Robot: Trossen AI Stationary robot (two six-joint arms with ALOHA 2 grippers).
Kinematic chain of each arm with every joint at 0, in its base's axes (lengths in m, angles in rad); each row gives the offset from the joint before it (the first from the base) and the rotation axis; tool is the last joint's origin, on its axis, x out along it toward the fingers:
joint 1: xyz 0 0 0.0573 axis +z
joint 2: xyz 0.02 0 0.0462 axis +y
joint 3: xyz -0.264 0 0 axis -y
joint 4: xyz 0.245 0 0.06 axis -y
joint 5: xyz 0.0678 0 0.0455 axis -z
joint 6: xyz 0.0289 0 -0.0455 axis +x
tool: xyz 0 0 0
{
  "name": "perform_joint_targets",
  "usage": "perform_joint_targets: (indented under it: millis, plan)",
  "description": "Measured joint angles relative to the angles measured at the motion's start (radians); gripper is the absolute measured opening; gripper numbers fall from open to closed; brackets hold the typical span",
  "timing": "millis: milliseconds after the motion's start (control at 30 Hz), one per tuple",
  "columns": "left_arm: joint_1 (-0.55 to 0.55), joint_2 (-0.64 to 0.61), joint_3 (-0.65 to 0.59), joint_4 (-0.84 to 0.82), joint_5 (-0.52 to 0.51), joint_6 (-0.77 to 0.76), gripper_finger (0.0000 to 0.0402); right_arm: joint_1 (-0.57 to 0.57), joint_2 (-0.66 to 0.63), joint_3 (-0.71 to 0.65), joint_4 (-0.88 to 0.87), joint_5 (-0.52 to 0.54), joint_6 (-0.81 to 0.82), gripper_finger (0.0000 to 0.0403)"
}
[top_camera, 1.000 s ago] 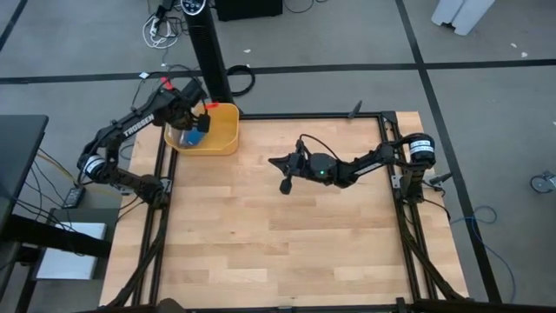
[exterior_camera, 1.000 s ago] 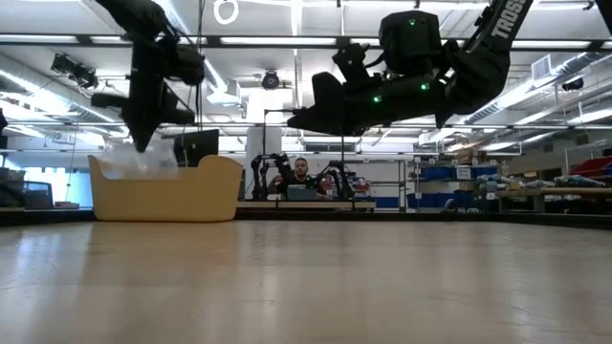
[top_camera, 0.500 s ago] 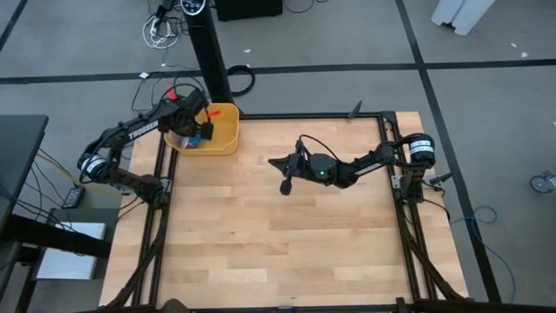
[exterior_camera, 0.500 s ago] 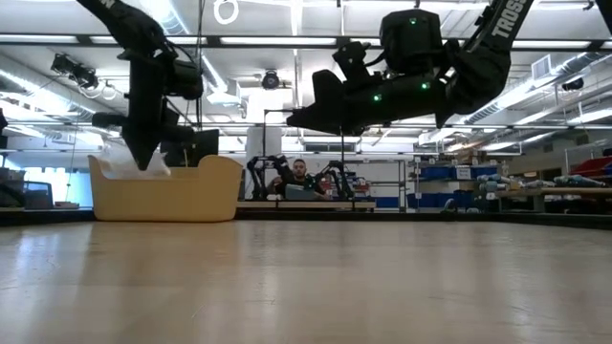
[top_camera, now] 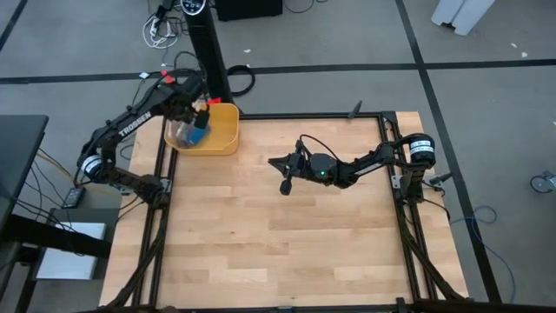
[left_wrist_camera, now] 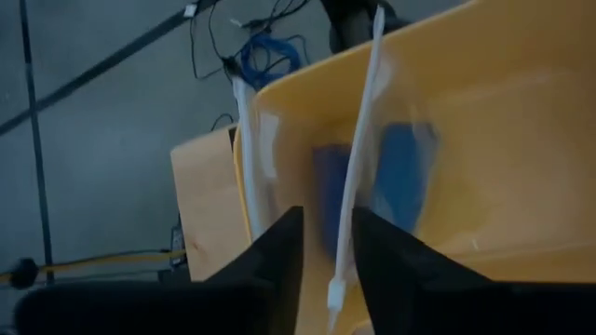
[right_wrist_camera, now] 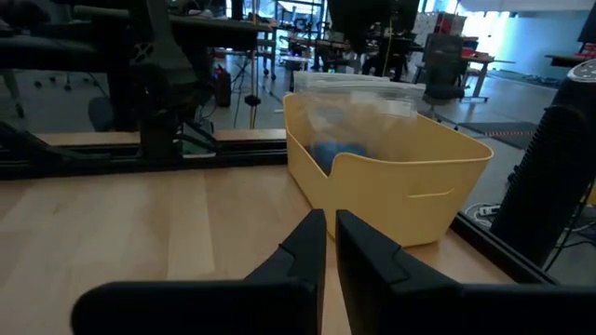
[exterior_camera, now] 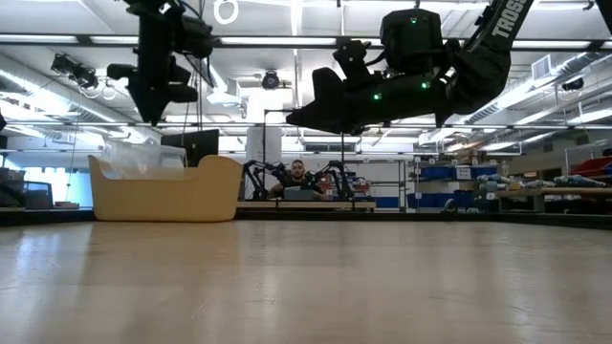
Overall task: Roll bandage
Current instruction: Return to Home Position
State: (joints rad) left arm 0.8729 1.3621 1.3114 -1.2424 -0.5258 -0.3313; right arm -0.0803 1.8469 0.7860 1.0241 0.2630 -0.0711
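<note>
Up above the yellow tub (top_camera: 224,132), the left arm (top_camera: 130,129) points its jaws downward. They stand a little apart, with a narrow gap between them, and pinch nothing. From table height they hang well clear of the tub's rim and touch neither the tub nor what is in it.

Inside the tub lies a clear plastic bag (exterior_camera: 134,158), and the bright blue bandage (top_camera: 198,135) sits within the bag as a small roll. The bag's pale zip edge runs up along the tub's inner wall (the left wrist camera shows it best).

The right arm (top_camera: 365,163) reaches out from its side over the middle of the tabletop (top_camera: 261,235). It is held level and well above the wood. Its jaws are pressed almost together, only a sliver of space between them, and they hold nothing. They face toward the tub but are well apart from it.

The tabletop is pale wooden planking in a dark metal frame, and the tub stands in a corner on the left arm's side. A dark post (top_camera: 208,52) rises from the grey floor just beside that corner, with loose cables (top_camera: 161,30) lying farther off. Beyond the table is a workshop room with ceiling strip lights and shelving, where a person (exterior_camera: 299,174) sits at a distant desk.
</note>
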Motion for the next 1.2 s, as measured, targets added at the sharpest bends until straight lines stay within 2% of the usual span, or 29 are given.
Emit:
perform_joint_targets:
  millis: [133, 200, 367, 467, 600, 767, 867, 1000, 1100, 1200]
  plan:
    - [-0.011, 0.000, 0.036, -0.011, 0.003, 0.037, 0.0132, 0.000, 0.000, 0.000, -0.004, 0.000, -0.003, 0.0023]
    - [-0.019, -0.004, 0.051, -0.017, 0.044, 0.059, 0.0139, 0.000, 0.000, 0.000, -0.005, -0.001, -0.015, 0.0016]
    - [-0.079, -0.055, 0.067, 0.005, 0.357, 0.134, 0.0121, 0.000, 0.000, 0.000, -0.021, -0.061, -0.034, 0.0004]
    - [-0.178, -0.102, 0.053, 0.051, 0.417, 0.157, 0.0083, 0.000, -0.001, 0.000, -0.040, -0.100, -0.039, 0.0003]
    - [-0.340, -0.193, -0.006, 0.265, 0.415, 0.209, 0.0015, 0.000, -0.006, -0.001, -0.062, -0.129, -0.058, 0.0002]
    - [-0.526, -0.312, -0.153, 0.669, 0.416, 0.284, 0.0009, 0.000, -0.024, -0.003, -0.077, -0.199, -0.062, 0.0001]
    - [-0.609, -0.367, -0.273, 0.902, 0.455, 0.349, 0.0005, -0.001, -0.056, -0.029, -0.085, -0.246, -0.065, 0.0001]
    - [-0.666, -0.432, -0.443, 1.114, 0.511, 0.406, 0.0004, -0.015, -0.146, -0.117, -0.086, -0.276, -0.073, 0.0001]
    - [-0.679, -0.477, -0.559, 1.197, 0.517, 0.425, 0.0004, -0.030, -0.235, -0.209, -0.083, -0.300, -0.081, 0.0001]
    - [-0.679, -0.525, -0.650, 1.249, 0.565, 0.436, 0.0004, -0.044, -0.338, -0.306, -0.087, -0.344, -0.081, 0.0000]
